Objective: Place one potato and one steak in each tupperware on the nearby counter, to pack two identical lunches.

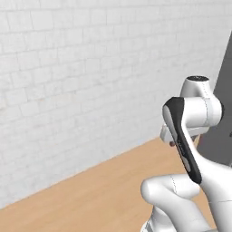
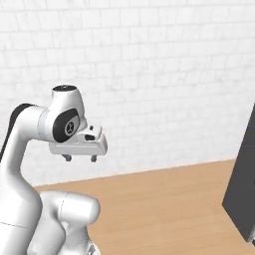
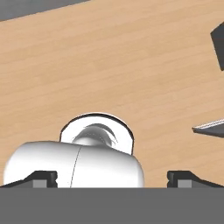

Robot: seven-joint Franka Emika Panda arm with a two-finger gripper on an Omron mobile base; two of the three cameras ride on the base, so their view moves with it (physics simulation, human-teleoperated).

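In the left base view, one white brick-pattern wall (image 1: pixel 81 72) rises behind one light brown wood-grain surface (image 1: pixel 99 190), with one dark grey panel (image 1: pixel 222 131) at the right edge.

In the right base view, the one two-finger gripper (image 2: pixel 79 158) hangs well above the wood, its two short dark fingertips (image 2: pixel 66 158) spread wide and gripping nothing.

In the hand view, both fingertips sit far apart at the bottom corners, the wood-grain surface partly hidden by the robot's own white arm.

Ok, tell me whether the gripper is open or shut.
Open: the gripper holds nothing, and its two fingers stand wide apart above the wooden surface.
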